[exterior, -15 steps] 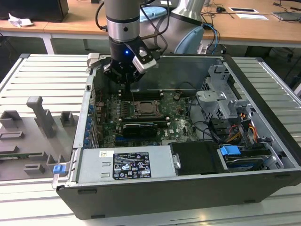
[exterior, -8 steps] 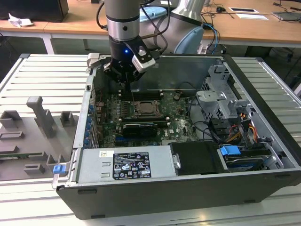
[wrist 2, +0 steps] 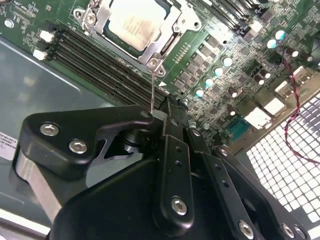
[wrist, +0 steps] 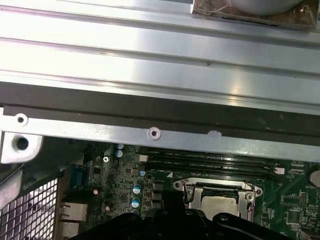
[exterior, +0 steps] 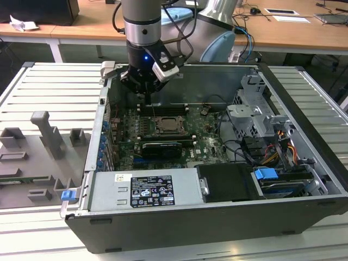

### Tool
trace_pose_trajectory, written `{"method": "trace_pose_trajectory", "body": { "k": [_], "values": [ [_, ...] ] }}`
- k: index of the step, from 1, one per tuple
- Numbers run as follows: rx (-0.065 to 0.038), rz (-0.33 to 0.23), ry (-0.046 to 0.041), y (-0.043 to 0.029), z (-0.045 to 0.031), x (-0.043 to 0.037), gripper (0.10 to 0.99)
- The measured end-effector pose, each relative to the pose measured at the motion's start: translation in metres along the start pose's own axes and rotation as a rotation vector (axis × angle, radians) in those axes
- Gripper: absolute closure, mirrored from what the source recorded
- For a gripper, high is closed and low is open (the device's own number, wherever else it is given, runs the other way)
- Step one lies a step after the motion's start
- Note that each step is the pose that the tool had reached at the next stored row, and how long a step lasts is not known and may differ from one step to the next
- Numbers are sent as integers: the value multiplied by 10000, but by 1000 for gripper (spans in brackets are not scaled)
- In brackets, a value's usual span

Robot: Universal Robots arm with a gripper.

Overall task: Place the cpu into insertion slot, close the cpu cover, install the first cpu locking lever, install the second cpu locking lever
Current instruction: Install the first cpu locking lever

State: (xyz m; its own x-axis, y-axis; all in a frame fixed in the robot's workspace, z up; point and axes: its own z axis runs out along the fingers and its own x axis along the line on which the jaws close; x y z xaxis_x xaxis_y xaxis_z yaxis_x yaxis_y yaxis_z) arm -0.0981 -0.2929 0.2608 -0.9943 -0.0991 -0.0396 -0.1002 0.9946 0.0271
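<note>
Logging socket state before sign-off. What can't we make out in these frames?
- Second wrist view: cover and cpu cut off by the picture edge.
- First wrist view: gripper hides part of the cpu.
- Exterior view: slot too small to tell if it is latched.

A lab: open computer case (exterior: 190, 225) on slotted metal bench (exterior: 49, 87), desks (exterior: 293, 33) behind.
</note>
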Motion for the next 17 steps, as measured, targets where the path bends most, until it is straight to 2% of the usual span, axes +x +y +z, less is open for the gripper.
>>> {"method": "trace_pose_trajectory", "body": {
  "k": [5,11,17],
  "values": [
    [0,0,1,-14,7,-134,980],
    [0,1,1,-20,9,-194,980],
    [0,0,0,-22,10,-211,980]
  ]
}}
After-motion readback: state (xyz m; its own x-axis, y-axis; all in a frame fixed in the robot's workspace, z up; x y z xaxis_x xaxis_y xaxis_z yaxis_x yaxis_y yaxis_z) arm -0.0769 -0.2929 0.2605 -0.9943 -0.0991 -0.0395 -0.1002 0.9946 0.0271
